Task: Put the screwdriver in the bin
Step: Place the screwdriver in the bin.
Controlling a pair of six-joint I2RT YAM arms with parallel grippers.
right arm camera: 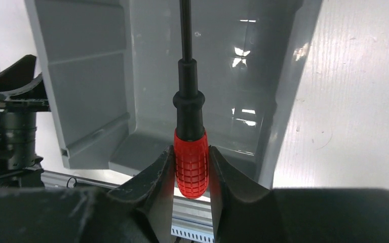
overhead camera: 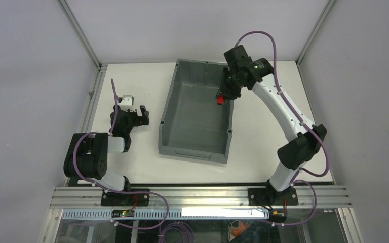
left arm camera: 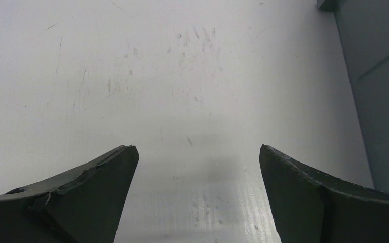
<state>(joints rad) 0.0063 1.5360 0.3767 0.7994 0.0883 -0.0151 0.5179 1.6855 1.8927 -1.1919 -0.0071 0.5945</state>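
Over the far right corner of the bin point(overhead camera: 192, 151), the right arm point(overhead camera: 278, 104) has the screwdriver point(right arm camera: 191, 154) pinched. The right jaws are clamped tight on the butt end of the red handle, and the black shaft pokes out ahead into the bin's space. It hangs above the floor, just inboard of the right wall, and I can't see it touching anything.

My worry is that wall. If I let go this close, the shaft could clip the rim and flip the whole thing out onto the table point(left arm camera: 157, 76). The grip is only on the tail of the handle too, so a jerky move might let it pivot or slip early. I'd nudge toward the middle first.

As for what's in the bin: nothing that I can see, just bare grey floor.

The left jaws sit wide open over the table beside the bin's left wall, holding nothing.
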